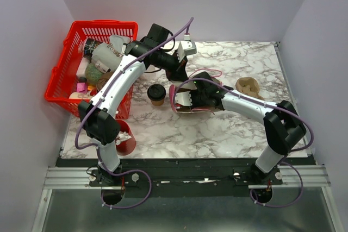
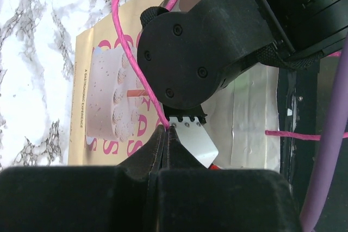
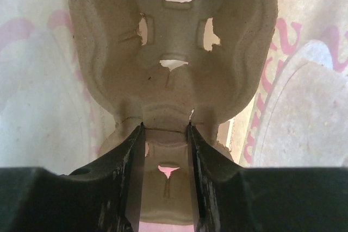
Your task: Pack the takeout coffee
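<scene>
On table (image 1: pixel 217 129): 1 coffee (image 1: pixel 156 93); L pincer (image 2: pixel 167 130) clenched, prob. on bag handle (image 2: pixel 115 9); R pincer (image 3: pixel 166 134) grasps carrier (image 3: pixel 174 31).

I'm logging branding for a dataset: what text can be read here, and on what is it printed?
"A GASTRONOMIC EXPERIENCE": small print running up the paper bag, beside its cake picture.
Large pink letters on the same bag: mostly covered, no whole word readable.
Elsewhere: nothing legible.
</scene>
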Controlling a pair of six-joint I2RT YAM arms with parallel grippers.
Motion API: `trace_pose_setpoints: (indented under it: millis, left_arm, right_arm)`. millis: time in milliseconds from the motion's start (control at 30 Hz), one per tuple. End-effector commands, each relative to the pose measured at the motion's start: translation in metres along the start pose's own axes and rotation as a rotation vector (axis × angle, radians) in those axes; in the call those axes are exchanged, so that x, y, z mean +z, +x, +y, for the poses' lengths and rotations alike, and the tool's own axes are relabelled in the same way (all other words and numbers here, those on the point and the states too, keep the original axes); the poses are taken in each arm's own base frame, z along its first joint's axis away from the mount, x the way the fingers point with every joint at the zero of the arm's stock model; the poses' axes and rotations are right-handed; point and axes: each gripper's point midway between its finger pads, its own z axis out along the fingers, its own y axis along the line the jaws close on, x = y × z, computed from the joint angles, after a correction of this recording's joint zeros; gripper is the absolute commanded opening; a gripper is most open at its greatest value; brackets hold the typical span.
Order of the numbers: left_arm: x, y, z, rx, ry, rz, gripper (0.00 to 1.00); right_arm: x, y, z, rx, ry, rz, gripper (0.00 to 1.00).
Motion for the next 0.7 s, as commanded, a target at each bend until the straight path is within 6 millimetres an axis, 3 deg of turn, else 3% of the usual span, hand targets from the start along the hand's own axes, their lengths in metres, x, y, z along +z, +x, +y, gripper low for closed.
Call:
trace_pose_setpoints:
  millis: [0,67,367,667]
  left_arm:
    - [-0.004,-0.008,-0.005,0.019,0.019,-0.019,0.0]
    - [-0.004,-0.008,-0.005,0.018,0.02,-0.018,0.0]
    - [-0.004,-0.008,-0.005,0.023,0.017,-0.024,0.0]
    - [-0.004,-0.01,-0.003,0.027,0.016,-0.031,0.0]
  right_arm:
    - [0.007,0.016,0.007,0.038,-0.014,0.065,0.07]
    - [0.006,0.016,0.006,0.047,-0.01,0.07,0.21]
    - [-0.028,-0.013,-0.009,0.066,0.011,-0.047,0.56]
    - [-0.049,-0.019,-0.01,0.087,-0.019,-0.052,0.68]
